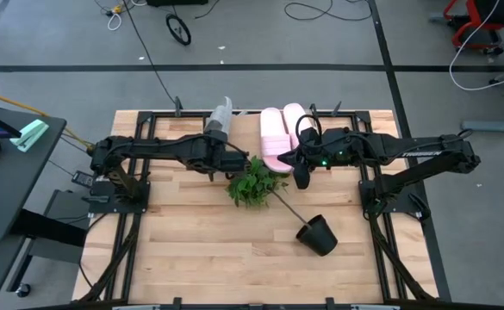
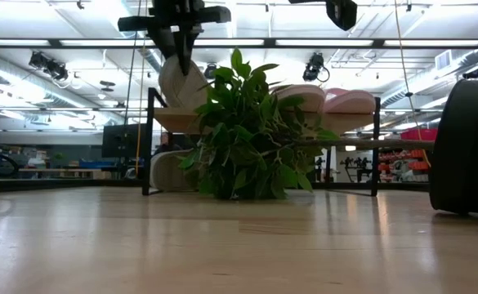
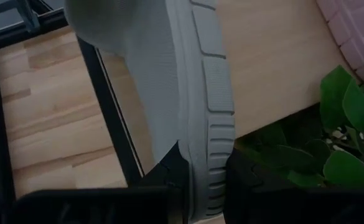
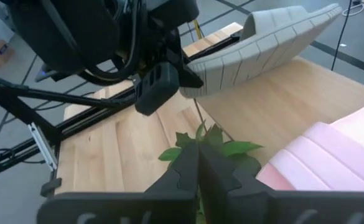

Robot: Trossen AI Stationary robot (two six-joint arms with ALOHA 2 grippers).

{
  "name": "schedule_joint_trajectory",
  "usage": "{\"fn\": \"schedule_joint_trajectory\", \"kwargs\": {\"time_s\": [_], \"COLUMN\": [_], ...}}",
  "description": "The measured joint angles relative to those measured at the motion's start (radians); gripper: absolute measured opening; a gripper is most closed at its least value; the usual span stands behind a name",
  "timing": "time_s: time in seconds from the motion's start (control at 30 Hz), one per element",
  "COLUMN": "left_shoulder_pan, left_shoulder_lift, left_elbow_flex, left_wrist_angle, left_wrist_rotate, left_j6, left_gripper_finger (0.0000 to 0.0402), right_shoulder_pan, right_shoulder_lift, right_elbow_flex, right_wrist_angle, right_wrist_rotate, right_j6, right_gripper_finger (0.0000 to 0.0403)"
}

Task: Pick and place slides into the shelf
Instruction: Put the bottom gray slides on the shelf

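Overhead, two dark arms reach toward the middle of a wooden table. L gripper pinches a grey slide by its heel end, sole edge between the fingers, and holds it tilted over the shelf top, toe raised toward the far edge. From the low cam the slide hangs under the gripper with its lower end at or just above the plank; contact can't be confirmed. Two pink slides lie side by side on the shelf top, to the right of the grey one. A second pale slide sits under the plank at the left, low cam only.

R gripper hovers near the shelf's front edge beside the pink pair, fingers pressed together, holding nothing. A leafy plant lies on the table just in front of the shelf, stem running to a tipped black pot nearer the front.

Step in hand, as I judge it: placing the grey slide on the shelf, w/ three others apparently stowed. Next move likely calls for lowering the slide flat on the plank, clear of the pink pair, then spreading the fingers and backing off w/o dragging it or brushing the plant.
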Motion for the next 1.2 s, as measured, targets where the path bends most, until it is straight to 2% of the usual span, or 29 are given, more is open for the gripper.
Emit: {"fn": "schedule_joint_trajectory", "kwargs": {"time_s": [0.23,0.5,0.67,0.97,1.2], "left_shoulder_pan": [-0.043,-0.069,-0.103,-0.1,-0.074], "left_shoulder_lift": [0.0,-0.002,-0.002,-0.003,0.019], "left_elbow_flex": [0.001,0.002,0.002,0.002,0.004], "left_wrist_angle": [-0.055,-0.105,-0.13,-0.152,-0.123], "left_wrist_rotate": [-0.062,-0.078,-0.145,-0.157,-0.125], "left_j6": [-0.103,-0.185,-0.252,-0.248,-0.17], "left_gripper_finger": [0.0055,0.0055,0.0055,0.0055,0.0055], "right_shoulder_pan": [0.0,-0.001,-0.001,-0.001,-0.001], "right_shoulder_lift": [0.0,0.0,0.0,0.0,0.0], "right_elbow_flex": [0.0,0.0,0.0,0.0,0.0], "right_wrist_angle": [-0.035,-0.038,-0.04,-0.04,-0.04], "right_wrist_rotate": [-0.018,-0.036,-0.044,-0.045,-0.046], "right_j6": [-0.017,-0.039,-0.053,-0.055,-0.054], "right_gripper_finger": [0.0012,0.0012,0.0012,0.0012,0.0012]}}
